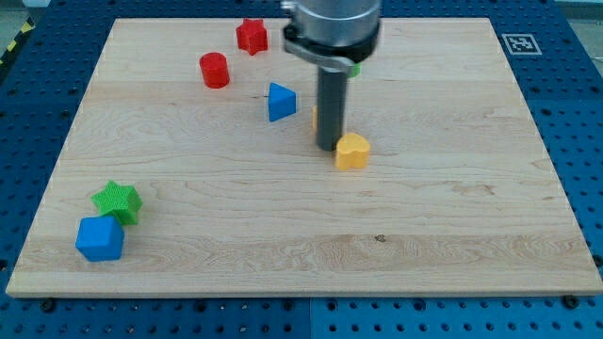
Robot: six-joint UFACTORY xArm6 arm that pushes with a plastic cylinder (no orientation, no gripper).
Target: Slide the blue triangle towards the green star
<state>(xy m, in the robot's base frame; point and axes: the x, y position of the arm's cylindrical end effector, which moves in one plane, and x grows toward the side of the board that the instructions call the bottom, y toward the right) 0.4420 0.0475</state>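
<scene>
Blue shows twice on the pale wooden bench (452, 226). Nearest the view's bottom, at the left corner, sits a blue cube (100, 238), and touching its upper right edge is the one green star (117, 201). Those two stand well apart from everything else.

Farther up, near the middle, lies a yellow block (352, 151), roughly heart-shaped. My tip (327, 148) comes down just beside it on the view's left, so close that I cannot tell whether they touch. A sliver of a second yellow piece (315, 117) peeks out from behind the rod's left edge; its shape is hidden.

Up and to the left of my tip sits the blue triangle (281, 102), the second blue piece, near the rod but clearly apart from it. It lies far from the green star, which is down toward the view's lower left.

Beyond that come two red pieces: a red cylinder (215, 71) to the triangle's upper left, and a red star (252, 36) close to the top edge. A small green scrap (355, 68) shows at the right of the arm's housing, too hidden to name.

No jaws are fitted here, only the rod, which holds nothing.

Count: two blue, two red, two yellow, one green star plus that green scrap.
</scene>
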